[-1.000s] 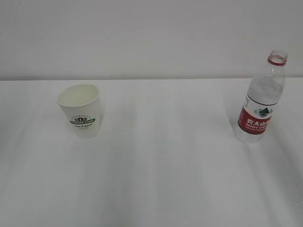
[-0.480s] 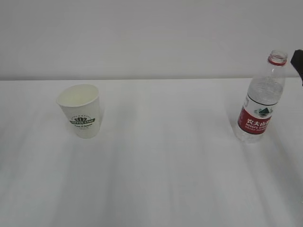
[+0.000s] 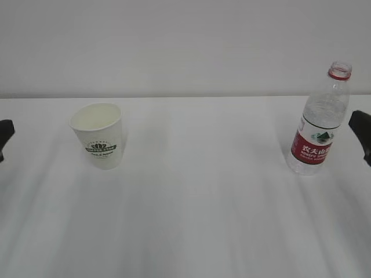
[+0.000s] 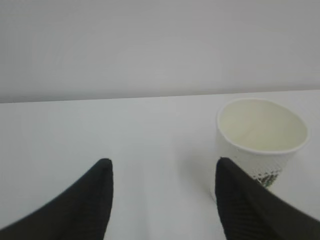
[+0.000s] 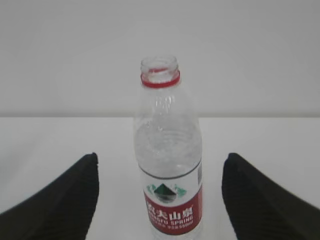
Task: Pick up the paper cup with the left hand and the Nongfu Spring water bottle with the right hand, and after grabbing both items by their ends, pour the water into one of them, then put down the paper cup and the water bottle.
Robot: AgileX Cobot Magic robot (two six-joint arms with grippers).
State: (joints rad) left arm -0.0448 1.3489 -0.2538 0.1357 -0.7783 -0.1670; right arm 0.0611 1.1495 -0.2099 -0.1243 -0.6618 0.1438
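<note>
The white paper cup [image 3: 98, 136] with a green-and-black logo stands upright at the table's left, its cream inside looking empty. The Nongfu Spring water bottle [image 3: 320, 124], clear with a red label and an uncapped mouth, stands upright at the right; I cannot make out the water in it. My left gripper [image 3: 4, 136] shows at the left edge, apart from the cup. In the left wrist view it [image 4: 163, 167] is open, with the cup [image 4: 260, 140] just right of the gap. My right gripper [image 3: 362, 136] is open beside the bottle. The bottle [image 5: 167, 165] stands ahead, centred between its fingers [image 5: 75, 195].
The white table [image 3: 203, 202] meets a plain pale wall behind it. Nothing else stands on the table between the cup and the bottle.
The left gripper tip has come into the exterior view at the left edge. The right gripper has dropped lower beside the bottle. Cup and bottle have not moved.
</note>
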